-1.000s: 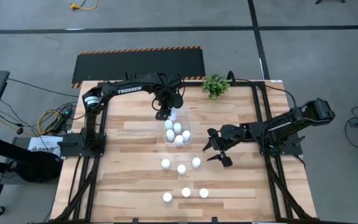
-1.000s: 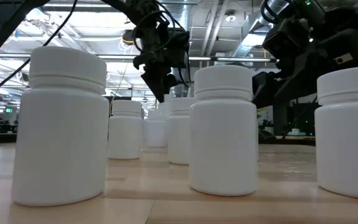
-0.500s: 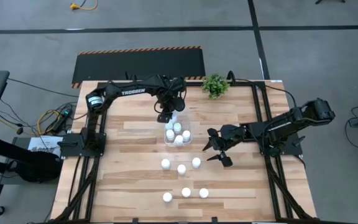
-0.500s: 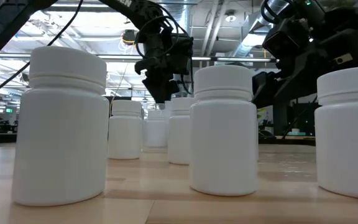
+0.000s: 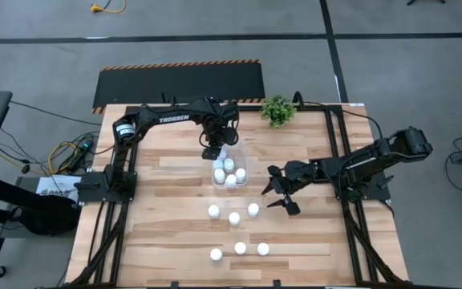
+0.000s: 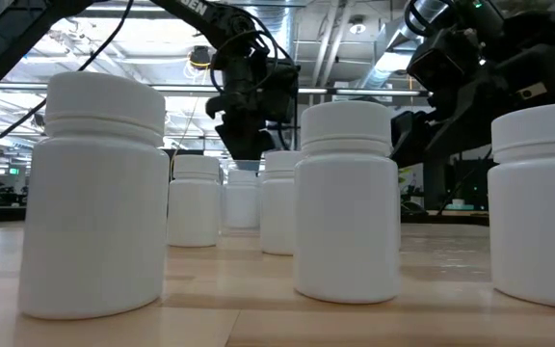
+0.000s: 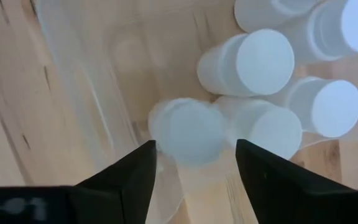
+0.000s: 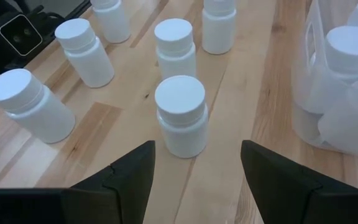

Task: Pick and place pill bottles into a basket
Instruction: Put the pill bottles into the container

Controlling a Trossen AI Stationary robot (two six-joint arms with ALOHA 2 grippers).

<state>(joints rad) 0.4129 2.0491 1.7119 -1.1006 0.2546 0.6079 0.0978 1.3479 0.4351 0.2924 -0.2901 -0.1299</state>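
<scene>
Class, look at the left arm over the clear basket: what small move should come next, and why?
Probably lift straight up. The left end effector hangs over the basket with its fingers apart, and the bottle between them looks free of both, sitting among those inside. Rising clears the rim before reaching for the loose bottles.

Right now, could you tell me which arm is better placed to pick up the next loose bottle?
Right: its gripper is open beside the loose bottles, one straight ahead. The left gripper is over the basket.
</scene>
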